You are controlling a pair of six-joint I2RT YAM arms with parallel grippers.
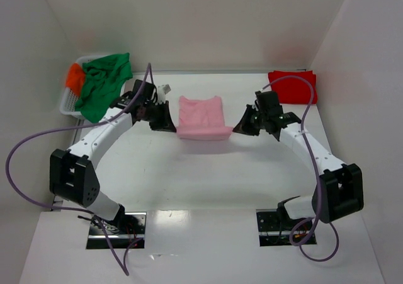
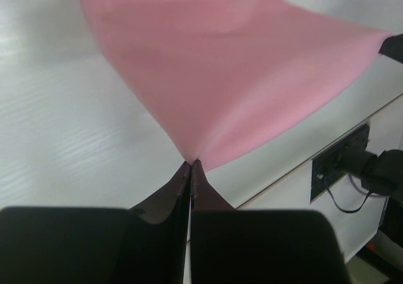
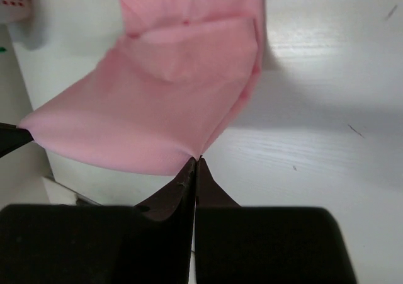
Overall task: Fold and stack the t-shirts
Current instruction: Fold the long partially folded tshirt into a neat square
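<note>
I am folding the pink t-shirt (image 1: 201, 115) in the middle of the table (image 1: 189, 177), the left gripper (image 1: 174, 128) and right gripper (image 1: 235, 130) each pinching a corner of its raised near edge, and next, I judge, both must carry that edge evenly over the far half.

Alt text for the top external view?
The left gripper and right gripper each pinch a near corner of the pink t-shirt mid-table. A green shirt and orange shirt sit in a white basket far left; a red shirt lies far right.
</note>
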